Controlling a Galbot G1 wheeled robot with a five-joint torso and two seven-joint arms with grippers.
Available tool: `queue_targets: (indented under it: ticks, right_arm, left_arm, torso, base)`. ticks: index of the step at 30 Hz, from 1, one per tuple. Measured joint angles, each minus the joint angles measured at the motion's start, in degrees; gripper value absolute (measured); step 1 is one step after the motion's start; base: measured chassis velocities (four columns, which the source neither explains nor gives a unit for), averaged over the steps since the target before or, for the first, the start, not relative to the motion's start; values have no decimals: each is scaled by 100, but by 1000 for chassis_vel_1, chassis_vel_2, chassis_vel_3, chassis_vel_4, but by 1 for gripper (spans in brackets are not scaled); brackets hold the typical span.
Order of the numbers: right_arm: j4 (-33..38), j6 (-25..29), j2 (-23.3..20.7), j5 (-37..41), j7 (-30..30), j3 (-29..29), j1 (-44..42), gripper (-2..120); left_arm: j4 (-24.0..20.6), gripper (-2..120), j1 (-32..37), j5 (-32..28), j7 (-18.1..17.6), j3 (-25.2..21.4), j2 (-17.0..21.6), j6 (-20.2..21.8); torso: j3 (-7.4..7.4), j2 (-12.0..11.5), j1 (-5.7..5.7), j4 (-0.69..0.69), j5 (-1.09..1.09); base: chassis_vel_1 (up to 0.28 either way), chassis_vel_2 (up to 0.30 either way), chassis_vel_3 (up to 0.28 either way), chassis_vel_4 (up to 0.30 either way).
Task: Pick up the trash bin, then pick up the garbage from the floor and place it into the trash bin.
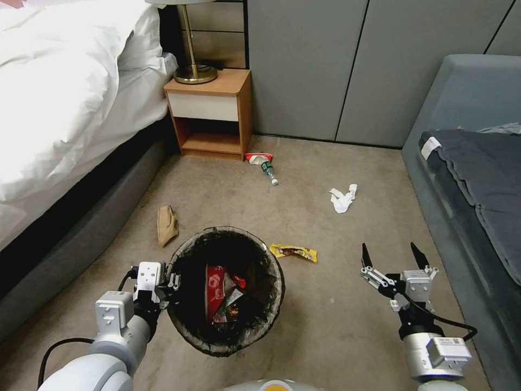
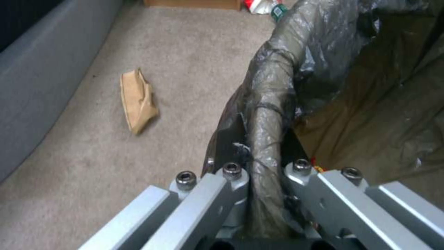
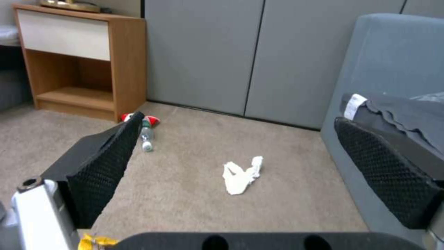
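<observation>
Clamped between the jaws of the left gripper (image 2: 266, 180) is the bag-wrapped rim of the trash bin (image 1: 225, 290), which that arm holds at the robot's lower left in the head view; red packets (image 1: 220, 293) already lie inside it. On the other side, the right gripper (image 1: 395, 255) hangs above the carpet (image 1: 336, 315) with its black fingers (image 3: 104, 166) spread wide and nothing between them.

Litter is scattered ahead. A yellow wrapper (image 1: 293, 252) lies just beyond the bin's rim, between the bin and the right gripper, its long axis running roughly across the robot's front. White tissue (image 1: 343, 197) sits farther forward and slightly left of the right gripper; in the right wrist view it lies almost squarely between the open fingers, so the claw appears to be lined up on it. A small bottle (image 1: 268, 171) with a red packet (image 1: 255, 158) rests near the nightstand (image 1: 211, 111), well away. The brown paper bag (image 1: 166, 224) lies on the left, beside the bed (image 1: 65, 87).

Since the left arm is occupied with the bin, the right arm is the free one, and both the wrapper and the tissue lie on its side, within the nearer reach.
</observation>
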Motion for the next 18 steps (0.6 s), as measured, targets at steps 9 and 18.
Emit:
queue_targets:
  ticks: [9, 18]
  right_arm:
    - [-48, 8, -5, 0, -52, -24, 3, 100]
    - [-105, 35, -4, 0, -96, -36, 14, 100]
  left_arm:
    - [0, 1, 8, 2, 0, -8, 3, 2]
    - [0, 1, 6, 2, -1, -8, 5, -7]
  torso:
    - [0, 0, 0, 0, 1]
    - [0, 0, 0, 0, 0]
  base:
    - [-118, 111, 112, -104]
    - [-112, 113, 114, -116]
